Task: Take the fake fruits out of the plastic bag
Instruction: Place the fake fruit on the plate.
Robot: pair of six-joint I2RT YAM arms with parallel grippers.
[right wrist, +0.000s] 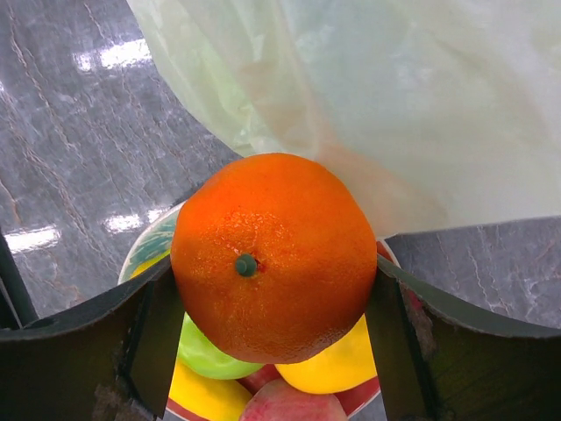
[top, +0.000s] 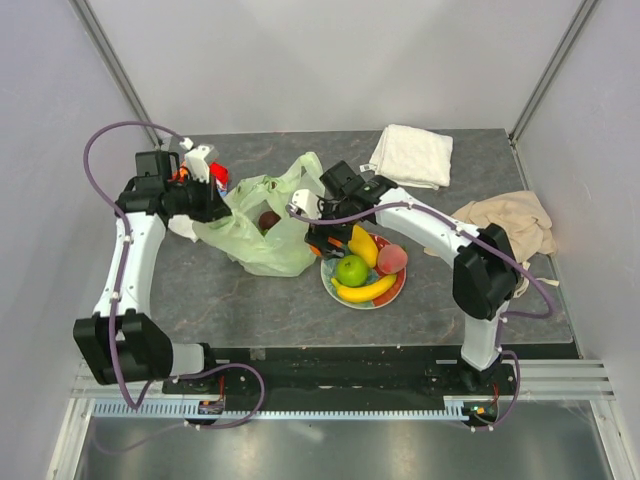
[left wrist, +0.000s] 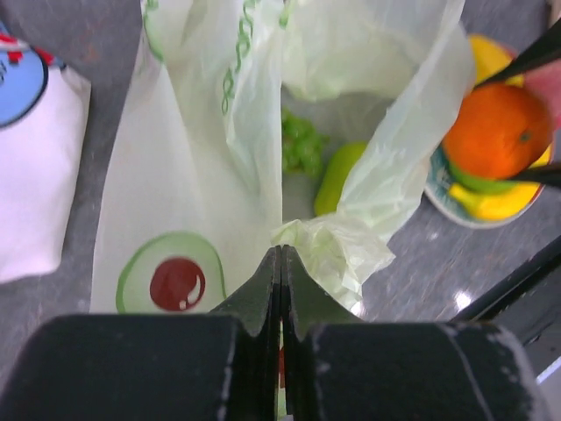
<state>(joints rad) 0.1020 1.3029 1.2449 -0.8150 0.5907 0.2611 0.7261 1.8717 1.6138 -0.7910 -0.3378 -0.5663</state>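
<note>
The pale-green plastic bag lies mid-table with its mouth open. My left gripper is shut on the bag's edge. Inside the bag I see a green grape bunch, a green pear and a dark plum. My right gripper is shut on the orange, holding it just above the flowered plate, right beside the bag. On the plate lie a green apple, a banana and a pink peach.
A white cloth with a red and blue print lies behind the left gripper. A white folded towel sits at the back right. A beige cloth lies at the right edge of the table.
</note>
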